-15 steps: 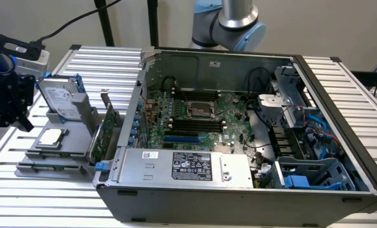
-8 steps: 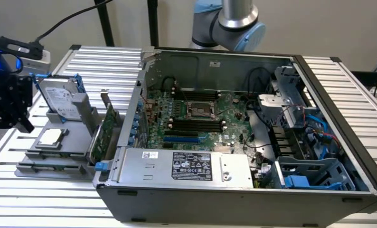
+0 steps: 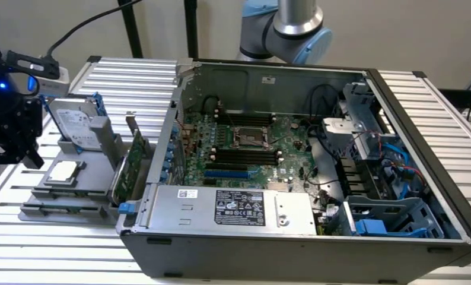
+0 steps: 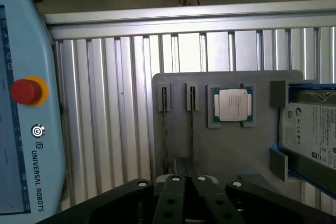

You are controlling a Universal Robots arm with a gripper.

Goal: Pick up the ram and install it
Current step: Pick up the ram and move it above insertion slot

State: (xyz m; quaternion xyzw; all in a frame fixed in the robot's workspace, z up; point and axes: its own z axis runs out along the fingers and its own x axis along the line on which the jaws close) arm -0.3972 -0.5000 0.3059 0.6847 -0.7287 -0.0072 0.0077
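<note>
Two ram sticks stand on edge in the narrow holders of a grey fixture tray [image 4: 226, 153]; in the wrist view they are thin lines, one ram stick [image 4: 164, 129] beside the other [image 4: 191, 129]. In the exterior view the ram [image 3: 61, 208] lies along the tray's near side, at the exterior view's left. My gripper [image 4: 186, 174] hovers above the tray's edge by the sticks' ends, its fingers drawn together with nothing between them. In the exterior view the gripper [image 3: 10, 142] hangs above and left of the tray. The black memory slots [image 3: 244, 157] sit mid-motherboard in the open case.
The tray also carries a CPU [image 4: 233, 103], a hard drive [image 4: 310, 129] and an upright green card [image 3: 124, 172] with a blue tab. A teach pendant [image 4: 26, 108] lies beside the tray. The case wall [image 3: 168, 136] stands between tray and motherboard.
</note>
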